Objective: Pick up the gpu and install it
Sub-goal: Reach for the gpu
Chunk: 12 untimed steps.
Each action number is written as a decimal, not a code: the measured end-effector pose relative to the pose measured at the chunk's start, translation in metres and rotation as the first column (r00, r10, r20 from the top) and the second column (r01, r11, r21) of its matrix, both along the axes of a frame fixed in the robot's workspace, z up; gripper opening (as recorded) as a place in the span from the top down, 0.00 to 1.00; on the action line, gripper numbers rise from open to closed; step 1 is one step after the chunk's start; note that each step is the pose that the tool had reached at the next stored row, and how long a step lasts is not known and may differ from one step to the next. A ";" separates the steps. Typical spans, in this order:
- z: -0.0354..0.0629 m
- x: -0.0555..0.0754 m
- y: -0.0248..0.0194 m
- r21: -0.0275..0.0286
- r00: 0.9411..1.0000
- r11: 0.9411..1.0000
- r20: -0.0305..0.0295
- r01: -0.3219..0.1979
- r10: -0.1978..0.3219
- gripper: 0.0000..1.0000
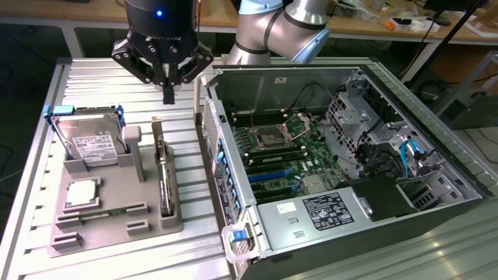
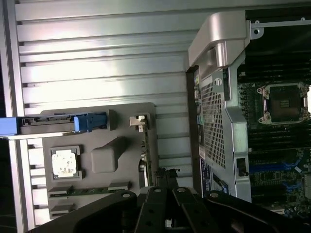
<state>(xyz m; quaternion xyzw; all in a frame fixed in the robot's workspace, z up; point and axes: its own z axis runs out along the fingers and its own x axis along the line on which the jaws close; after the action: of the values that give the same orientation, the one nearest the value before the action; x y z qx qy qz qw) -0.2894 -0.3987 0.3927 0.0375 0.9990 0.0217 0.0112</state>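
Tool (image 1: pixel 168 93) shut, fingers together, nothing held. It hangs over the bench (image 1: pixel 101 76), above the far end of the grey holder (image 1: pixel 116 230), near the open computer case (image 1: pixel 435 146) but apart from it.

We see the gpu (image 1: pixel 163 175) untouched, standing on edge in the slot of the holder nearest the case, metal bracket end toward the tool. The wrist view has it edge-on (image 2: pixel 145 160) just ahead of the tool (image 2: pixel 165 174). The hard drive (image 1: pixel 90 140) and the processor chip (image 1: pixel 81 192) share the holder, on the side away from the case.

Handling, our call:
- The card looks light and stiff, but fragile.
- There are exposed parts on the board faces, a thin edge connector and a fan we can't make out from this angle.
- We'd grip across the upper edge of the board, mid-length or nearer the bracket, pinching flat faces and staying off the fan and the connector.
- The slim edge gives little purchase, so it may tilt or slip in the grip.

The motherboard (image 1: pixel 288 157) lies exposed inside the case, with no card seated that we can make out.
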 end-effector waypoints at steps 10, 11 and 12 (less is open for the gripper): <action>-0.0004 -0.018 0.0000 0.000 1.000 1.000 -0.005 0.000 0.000 0.89; -0.0004 -0.019 0.0000 0.000 1.000 1.000 -0.005 0.000 0.000 0.89; -0.0005 -0.021 0.0000 0.000 1.000 1.000 -0.006 -0.001 0.001 0.89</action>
<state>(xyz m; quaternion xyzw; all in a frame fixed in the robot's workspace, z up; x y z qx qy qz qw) -0.3107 -0.3987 0.3922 0.0373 0.9990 0.0215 0.0084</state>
